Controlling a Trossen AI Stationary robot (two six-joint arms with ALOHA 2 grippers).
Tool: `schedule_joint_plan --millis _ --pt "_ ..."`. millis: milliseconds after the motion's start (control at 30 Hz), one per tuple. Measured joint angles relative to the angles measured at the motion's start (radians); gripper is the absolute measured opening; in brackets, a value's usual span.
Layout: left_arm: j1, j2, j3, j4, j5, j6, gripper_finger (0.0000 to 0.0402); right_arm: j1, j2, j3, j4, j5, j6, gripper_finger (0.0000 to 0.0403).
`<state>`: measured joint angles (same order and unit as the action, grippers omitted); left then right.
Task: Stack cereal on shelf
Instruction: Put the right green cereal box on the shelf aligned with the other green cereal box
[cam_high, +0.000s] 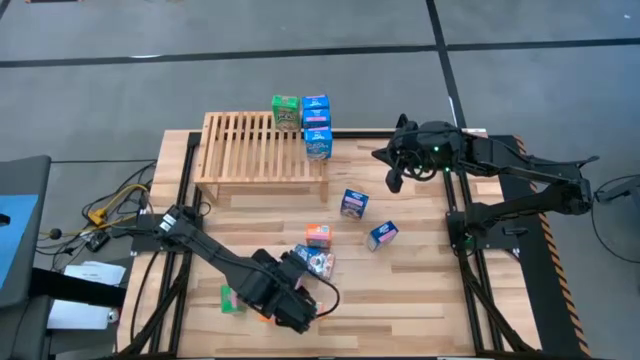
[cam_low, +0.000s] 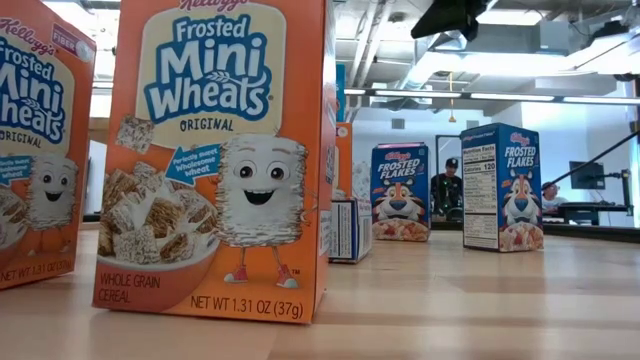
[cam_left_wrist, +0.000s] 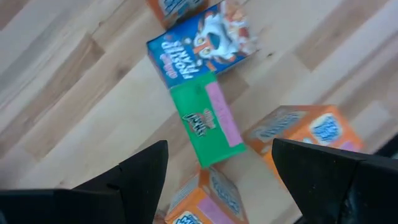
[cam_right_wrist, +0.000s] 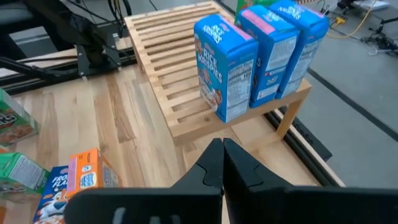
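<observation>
Left wrist view: left gripper (cam_left_wrist: 217, 171), fingers spread wide, is hovering over the upright green cardboard cereal box (cam_left_wrist: 208, 121), long axis running between them.

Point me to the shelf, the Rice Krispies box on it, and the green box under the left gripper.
shelf (cam_high: 245, 150): high view, bare slats of its top.
Rice Krispies box (cam_right_wrist: 225, 68): right wrist view, its blue side panel.
green box (cam_left_wrist: 208, 121): left wrist view, middle of its upward face.

place: lab | cues: robot frame (cam_high: 470, 235); exposed ceiling ducts (cam_low: 400, 45); monitor (cam_low: 587, 176)
</observation>
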<state>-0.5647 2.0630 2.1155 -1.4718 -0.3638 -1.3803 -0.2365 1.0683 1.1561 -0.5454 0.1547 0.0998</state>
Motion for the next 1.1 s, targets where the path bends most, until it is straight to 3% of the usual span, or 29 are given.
schedule_joint_plan --millis 267,567,1100 --pt "0.009 0.001 -0.179 0.127 -0.039 -0.072 0.0277 0.0 0.0 0.0 -0.034 0.0 0.006 0.0017" --pt "0.011 0.0 -0.224 0.219 0.008 -0.049 0.0274 0.001 0.0 0.0 -0.033 -0.001 0.031 0.0017" --pt "0.068 -0.002 -0.254 0.234 0.068 0.115 0.0138 0.001 0.0 0.0 -0.03 -0.001 0.029 0.0017"
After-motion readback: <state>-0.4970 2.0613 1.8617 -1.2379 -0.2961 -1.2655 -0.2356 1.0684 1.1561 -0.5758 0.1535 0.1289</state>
